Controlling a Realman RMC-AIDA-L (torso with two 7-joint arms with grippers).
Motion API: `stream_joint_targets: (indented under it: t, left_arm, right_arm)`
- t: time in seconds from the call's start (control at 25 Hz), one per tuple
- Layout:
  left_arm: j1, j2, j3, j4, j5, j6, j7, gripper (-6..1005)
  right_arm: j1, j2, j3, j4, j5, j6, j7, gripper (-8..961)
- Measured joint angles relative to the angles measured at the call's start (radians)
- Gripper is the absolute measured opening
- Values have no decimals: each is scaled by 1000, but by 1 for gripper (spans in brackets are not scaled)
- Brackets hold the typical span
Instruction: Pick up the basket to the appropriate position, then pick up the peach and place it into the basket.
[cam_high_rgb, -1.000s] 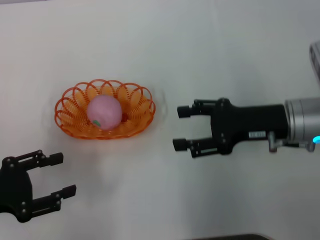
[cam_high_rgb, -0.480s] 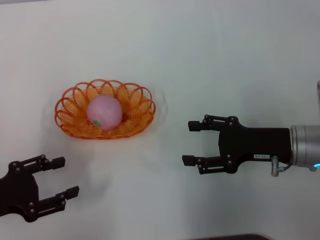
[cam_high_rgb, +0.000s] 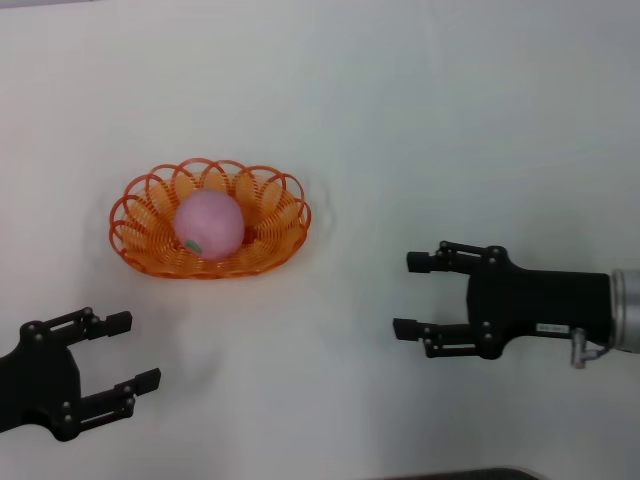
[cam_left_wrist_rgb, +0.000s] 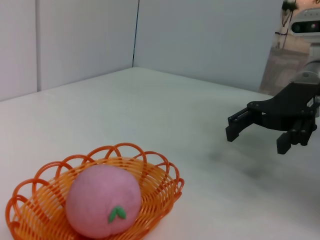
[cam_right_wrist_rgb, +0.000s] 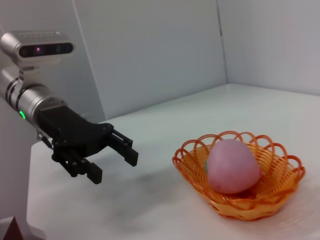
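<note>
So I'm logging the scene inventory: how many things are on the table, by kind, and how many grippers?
Baskets: 1, the orange basket
Peaches: 1, the peach, lying in the basket
Grippers: 2, the left gripper and the right gripper, both open and apart from the basket
Total: 4
</note>
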Motion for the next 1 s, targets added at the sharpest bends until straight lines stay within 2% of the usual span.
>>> stream_joint_targets:
  t: [0.28, 1.0]
  left_arm:
    - [0, 0, -1, -1, -2, 5, -2, 708]
    - [-11, 2, -10, -25, -13, 7, 1, 708]
  right_arm:
    - [-16, -6, 20, 1, -1, -10, -2, 868]
    - [-11, -6, 22, -1, -1, -26, -3, 868]
